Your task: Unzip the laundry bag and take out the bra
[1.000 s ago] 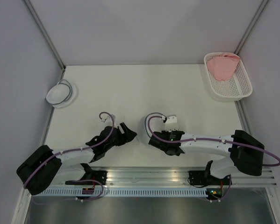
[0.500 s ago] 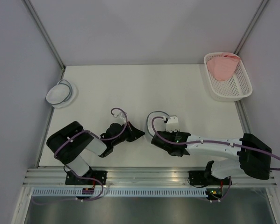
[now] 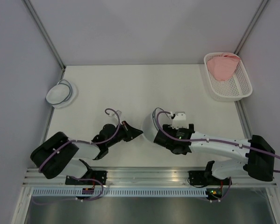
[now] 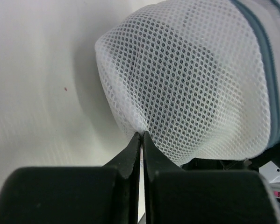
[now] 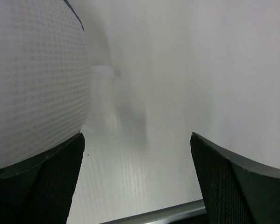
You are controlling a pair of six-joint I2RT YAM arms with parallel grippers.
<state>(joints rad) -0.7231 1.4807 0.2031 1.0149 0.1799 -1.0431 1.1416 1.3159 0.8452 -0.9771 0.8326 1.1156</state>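
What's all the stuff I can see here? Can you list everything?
laundry bag: one, white mesh with grey-blue zipper rim, front middle of table
small dome: one, white with pale bluish rim, table's left edge
basket: one, white, far right corner
cloth: one, pink, in the basket
table: one, white, under it all
left gripper: one, black, shut on the laundry bag's mesh
right gripper: one, black, open beside the laundry bag

The left arm and right arm have white links, bulky black joint housings and looping purple cables. The left claw and right claw are matte black.
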